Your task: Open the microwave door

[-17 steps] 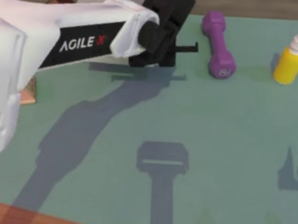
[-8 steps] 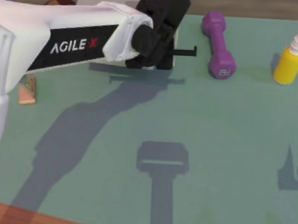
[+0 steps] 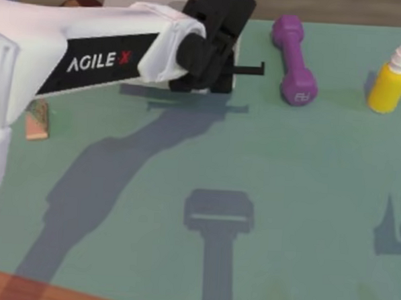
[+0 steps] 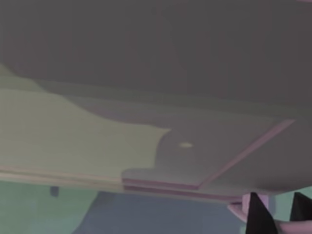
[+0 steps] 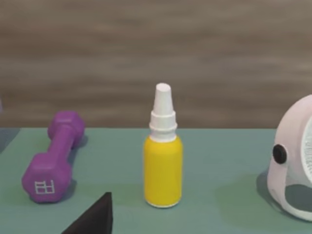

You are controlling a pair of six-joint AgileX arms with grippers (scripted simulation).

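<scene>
One arm works: the left jaws (image 3: pixel 245 68) reach to the far edge of the bench (image 3: pixel 285 195), pressed right up against the microwave (image 4: pixel 146 48), presumably to catch the door's free edge and swing it out. The microwave sits directly under and behind these jaws, mostly hidden by the arm from above; up close it fills the left wrist view as a grey wall. I cannot pick the door out from the body, nor tell whether the jaws are open or closed on it. It looks as if the door is not yet swung wide.

The right jaws (image 5: pixel 92 219) hang well away from the left ones, facing the far clutter and idle; their state I cannot tell either.

Count: one microwave; one purple dumbbell (image 3: pixel 296 61) just beyond the left jaws; one yellow bottle (image 3: pixel 391 76) farther off; one white fan (image 5: pixel 297 161) past that; one small tan item (image 3: pixel 35 122) back under the left arm.
</scene>
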